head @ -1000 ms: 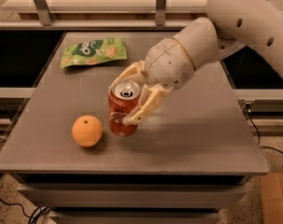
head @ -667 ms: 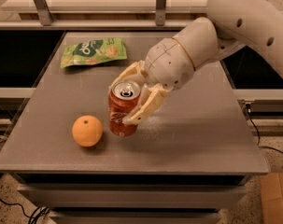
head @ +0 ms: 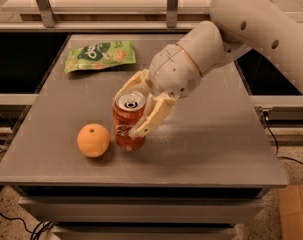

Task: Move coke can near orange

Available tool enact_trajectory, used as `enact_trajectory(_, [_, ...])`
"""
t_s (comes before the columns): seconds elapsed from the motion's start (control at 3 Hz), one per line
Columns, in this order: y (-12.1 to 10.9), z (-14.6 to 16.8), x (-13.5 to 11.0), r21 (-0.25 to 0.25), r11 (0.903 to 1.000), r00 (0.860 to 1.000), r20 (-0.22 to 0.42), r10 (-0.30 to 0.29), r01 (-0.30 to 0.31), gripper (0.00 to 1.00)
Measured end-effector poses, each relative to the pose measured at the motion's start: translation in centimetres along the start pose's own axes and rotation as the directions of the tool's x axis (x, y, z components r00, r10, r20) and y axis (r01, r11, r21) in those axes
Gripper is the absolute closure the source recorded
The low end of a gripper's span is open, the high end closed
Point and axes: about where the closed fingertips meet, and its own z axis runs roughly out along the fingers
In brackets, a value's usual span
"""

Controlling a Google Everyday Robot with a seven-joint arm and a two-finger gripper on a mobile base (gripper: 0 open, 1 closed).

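A white robot arm reaches down from the upper right over a grey table (head: 216,149). Its gripper (head: 128,115) clasps an upright coke can (head: 129,126), a finger on either side. The can is just right of the orange (head: 93,140), slightly lower and nearer than a second ago. A green snack bag (head: 100,55) lies behind.
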Motion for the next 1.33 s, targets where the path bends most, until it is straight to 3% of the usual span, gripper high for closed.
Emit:
enact_trajectory(0.33, [0.1,0.4,0.0,-0.017,0.9998,1.0,-0.004,0.001,-0.001,1.0])
enact_trajectory(0.67, [0.3,1.2,0.0,-0.037,0.9992,1.0,-0.022,-0.016,0.016,0.83])
enact_trajectory(1.33, [0.5,2.5,-0.2,-0.076,0.9964,0.998,-0.053,-0.042,0.038,0.37])
